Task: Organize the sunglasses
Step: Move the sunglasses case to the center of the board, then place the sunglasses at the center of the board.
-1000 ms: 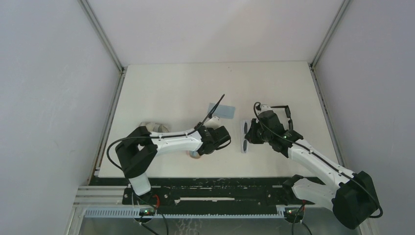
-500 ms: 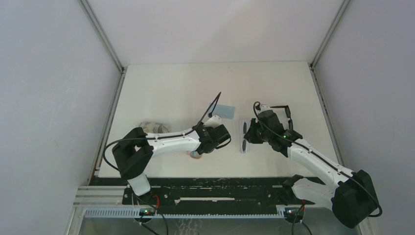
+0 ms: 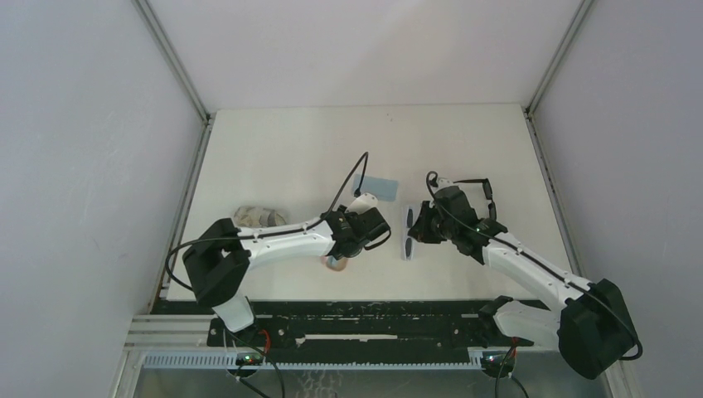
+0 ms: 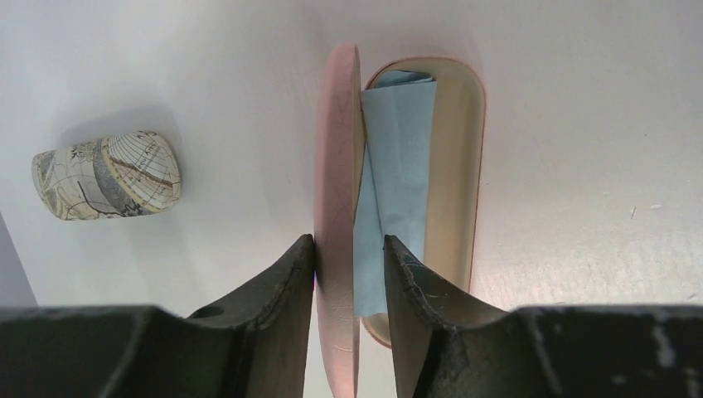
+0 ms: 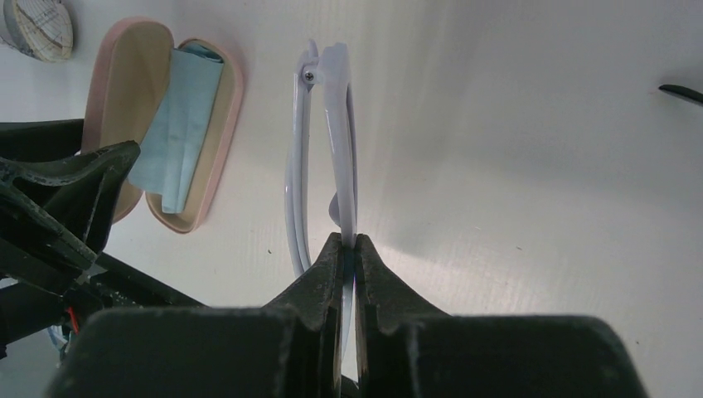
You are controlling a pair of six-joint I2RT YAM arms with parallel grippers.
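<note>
Sunglasses (image 5: 330, 141): pale frame, seen edge-on from your right wrist, with a temple lying alongside the front. Your right pincer (image 5: 349, 245) is clamped tight on the frame at its near end, fingers pressed together with only the thin rim between them. From above, the two dark lenses show just left of that pincer, out in the middle of the worktop (image 3: 290, 149) between your two arms. Can't tell whether the glasses rest on the surface or hang just off it.

Pink case (image 4: 336, 207): open, near the front edge, left of the sunglasses and apart from them. A folded light-blue cloth (image 4: 398, 157) lies lengthwise inside its tray. The lid stands on edge.

Your left pincer (image 4: 348, 249) sits astride that lid, jaws at a narrow gap. The left finger is right against the lid's outer face. The right finger stands clear of it on the inside, over the cloth, with a strip of blue showing between. No squeeze on the lid visible.

A second blue cloth (image 3: 375, 183) lies flat on the worktop, farther back than both pincers. The patterned case (image 4: 106, 176), closed, sits well off to the left of the pink one.
</note>
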